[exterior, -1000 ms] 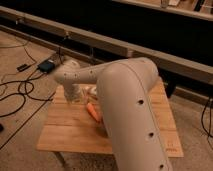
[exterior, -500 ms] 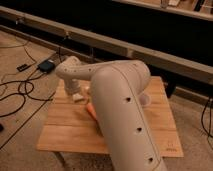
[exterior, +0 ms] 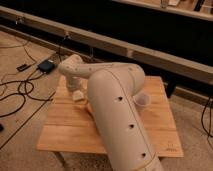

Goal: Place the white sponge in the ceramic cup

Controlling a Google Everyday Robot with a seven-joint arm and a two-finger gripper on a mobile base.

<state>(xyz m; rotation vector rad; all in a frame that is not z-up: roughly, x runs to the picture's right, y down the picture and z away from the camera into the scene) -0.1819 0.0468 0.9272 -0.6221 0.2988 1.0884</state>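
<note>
My white arm sweeps across the middle of the wooden table (exterior: pixel 65 130) and hides much of its top. The gripper (exterior: pixel 77 95) hangs from the wrist over the table's left part, pointing down, close above the wood. Its jaws stand wide, with nothing seen between them. The white sponge lies on the wood just below the gripper, and the ceramic cup is hidden from this camera, probably behind the arm.
A purple bowl (exterior: pixel 142 101) stands on the right side of the table, right beside my upper arm. A sliver of an orange stick (exterior: pixel 89 107) shows at the arm's left edge. Cables and a dark box (exterior: pixel 46 65) lie on the floor to the left. A long rail runs behind the table.
My upper arm has swung further across the table and now covers most of the orange stick. The wrist and gripper have moved a short way over the table and slightly lower.
</note>
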